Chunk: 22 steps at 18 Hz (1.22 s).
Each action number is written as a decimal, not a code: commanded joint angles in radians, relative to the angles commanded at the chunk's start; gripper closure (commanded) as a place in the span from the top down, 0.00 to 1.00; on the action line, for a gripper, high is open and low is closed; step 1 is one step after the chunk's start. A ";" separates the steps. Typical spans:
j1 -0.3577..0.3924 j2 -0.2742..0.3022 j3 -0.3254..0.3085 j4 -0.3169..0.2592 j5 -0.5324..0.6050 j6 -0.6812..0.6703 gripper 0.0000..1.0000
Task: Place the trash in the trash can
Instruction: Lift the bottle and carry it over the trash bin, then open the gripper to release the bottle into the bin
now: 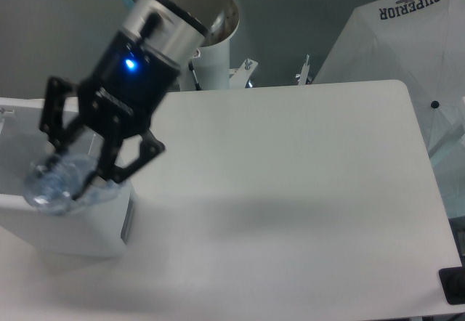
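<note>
The crushed clear plastic bottle (pixel 57 181) hangs in the air over the trash can (pixel 51 226), a white boxy bin at the left edge of the table. My gripper (pixel 81 170) is shut on the bottle, its black fingers around the bottle's upper part, and it sits above the bin's opening near its right rim. The arm and gripper cover most of the bin's inside, so whatever lies in it is hidden. The bottle's cap does not show.
The white table (pixel 290 190) stretches to the right of the bin. A white umbrella (pixel 407 52) marked SUPERIOR stands past the table's far right corner. A small black object (pixel 453 286) sits at the lower right edge.
</note>
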 joint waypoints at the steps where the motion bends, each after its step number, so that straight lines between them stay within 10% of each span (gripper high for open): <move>1: -0.006 0.006 -0.014 0.002 0.000 0.000 0.37; 15: -0.114 0.057 -0.256 0.098 0.003 0.066 0.43; 20: -0.115 0.094 -0.351 0.098 0.011 0.182 0.64; 22: -0.109 0.103 -0.383 0.098 0.011 0.218 0.96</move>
